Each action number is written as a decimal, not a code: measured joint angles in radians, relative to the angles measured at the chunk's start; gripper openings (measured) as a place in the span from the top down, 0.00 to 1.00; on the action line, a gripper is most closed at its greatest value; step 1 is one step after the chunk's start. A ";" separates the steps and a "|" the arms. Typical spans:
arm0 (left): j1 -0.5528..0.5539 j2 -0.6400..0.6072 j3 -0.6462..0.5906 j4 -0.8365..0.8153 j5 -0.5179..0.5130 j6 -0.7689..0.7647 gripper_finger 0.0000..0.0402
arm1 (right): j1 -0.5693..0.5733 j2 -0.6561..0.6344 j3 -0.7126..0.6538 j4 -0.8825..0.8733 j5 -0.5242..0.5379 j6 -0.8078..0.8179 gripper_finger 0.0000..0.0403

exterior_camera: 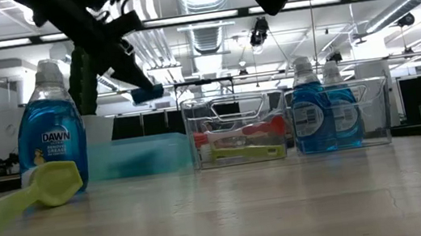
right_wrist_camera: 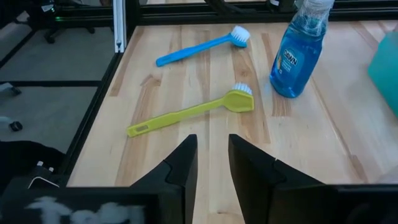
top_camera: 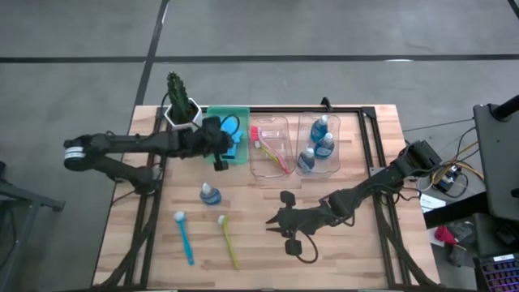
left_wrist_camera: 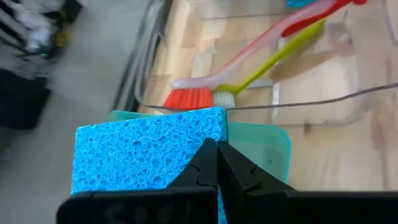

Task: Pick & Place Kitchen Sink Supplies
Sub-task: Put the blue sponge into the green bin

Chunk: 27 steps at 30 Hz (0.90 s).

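Right gripper (right_wrist_camera: 210, 163) is held well above the table, fingers parted a little with nothing between them. Just ahead of it the yellow-green brush (right_wrist_camera: 189, 112) is lying flat, long axis running crosswise to the fingers, head toward the soap bottle (right_wrist_camera: 297, 55). The blue brush (right_wrist_camera: 202, 45) is found farther out, beyond that. So the right arm is way nearer, stretched out forward; a wrist turn is probably needed. Farthest off, the left gripper (top_camera: 220, 151) is clamped on a blue sponge (left_wrist_camera: 146, 149) over the green bin (top_camera: 229, 113).
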 joint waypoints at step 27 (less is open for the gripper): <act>0.280 0.247 -0.010 0.161 0.274 -0.122 1.00 | 0.005 0.000 -0.001 -0.001 0.001 0.003 0.79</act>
